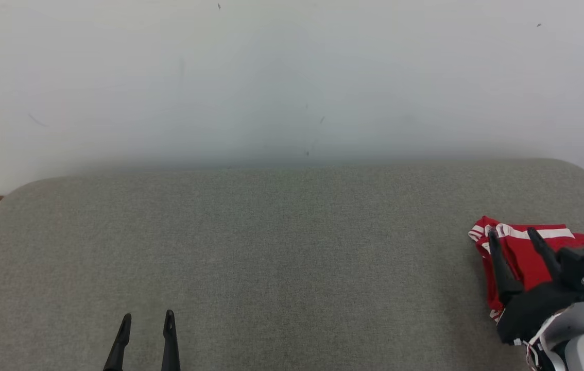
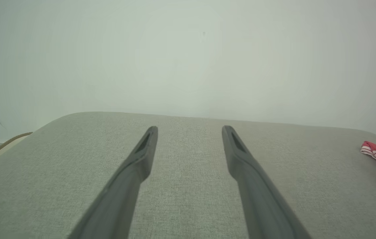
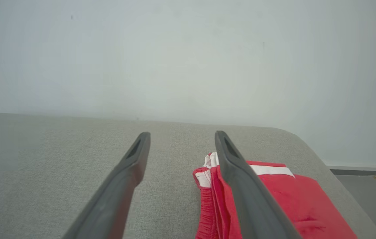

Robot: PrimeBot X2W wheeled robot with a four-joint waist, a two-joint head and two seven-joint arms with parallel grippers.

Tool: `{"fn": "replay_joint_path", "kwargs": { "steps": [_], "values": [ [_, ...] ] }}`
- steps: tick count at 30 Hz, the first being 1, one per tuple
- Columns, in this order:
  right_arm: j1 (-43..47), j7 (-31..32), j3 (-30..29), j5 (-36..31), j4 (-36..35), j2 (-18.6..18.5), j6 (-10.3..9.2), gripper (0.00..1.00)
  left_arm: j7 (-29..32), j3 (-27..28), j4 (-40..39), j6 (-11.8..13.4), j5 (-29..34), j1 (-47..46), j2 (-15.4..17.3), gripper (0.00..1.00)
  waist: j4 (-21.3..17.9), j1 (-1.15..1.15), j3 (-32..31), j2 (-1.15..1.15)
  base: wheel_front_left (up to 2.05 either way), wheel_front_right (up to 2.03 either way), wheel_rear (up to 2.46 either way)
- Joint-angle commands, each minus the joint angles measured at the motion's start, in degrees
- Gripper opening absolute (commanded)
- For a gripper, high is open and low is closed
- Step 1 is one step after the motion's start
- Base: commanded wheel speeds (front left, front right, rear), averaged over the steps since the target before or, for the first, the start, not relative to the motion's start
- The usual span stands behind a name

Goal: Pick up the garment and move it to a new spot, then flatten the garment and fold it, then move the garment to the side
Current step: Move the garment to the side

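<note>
right end effector (image 1: 511, 233) is hovering spread over the folded garment (image 1: 526, 263); left end effector (image 1: 148, 314) is hanging spread too. a finger snagging cloth could be unfolding it or dragging it off the cushion (image 1: 271, 247) edge.

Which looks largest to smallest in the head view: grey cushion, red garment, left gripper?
1. Grey cushion
2. Red garment, partly hidden behind the right gripper
3. Left gripper, cut off at the bottom

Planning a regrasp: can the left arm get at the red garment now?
Probably not easily. The red garment lies at the far right edge of the grey cushion under the open right gripper; the left gripper sits low on the left. Nothing lies between, but the reach looks long.
</note>
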Motion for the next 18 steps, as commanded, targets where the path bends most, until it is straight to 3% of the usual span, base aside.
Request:
{"fn": "replay_joint_path", "kwargs": {
  "steps": [1,6,12,18],
  "values": [
    [2.5,-1.6,-0.5,0.9,-1.6,1.2,-0.16,1.0,-0.3,0.4,0.3,0.7,-0.6,0.5,-0.5,1.0,0.2,0.0,-0.3,0.0,0.0,0.0,0.0],
    [8.1,-4.6,-0.9,1.8,-5.9,5.1,-0.16,1.0,-0.2,1.3,0.7,2.5,-1.6,1.0,-1.2,1.0,0.5,0.0,-0.9,0.0,0.0,0.0,0.0],
    [13.4,-7.2,-0.4,1.9,-8.0,8.2,-0.16,1.0,-0.2,2.4,1.3,1.9,-3.2,1.3,-0.7,1.0,0.6,0.0,-1.8,0.0,0.0,0.0,0.0],
    [17.4,-8.9,2.1,2.9,-8.6,9.5,-0.16,1.0,-0.4,3.0,0.4,-2.0,-2.8,0.3,0.1,1.0,1.3,0.0,-2.7,0.0,0.0,0.0,0.0]
  ]
}}
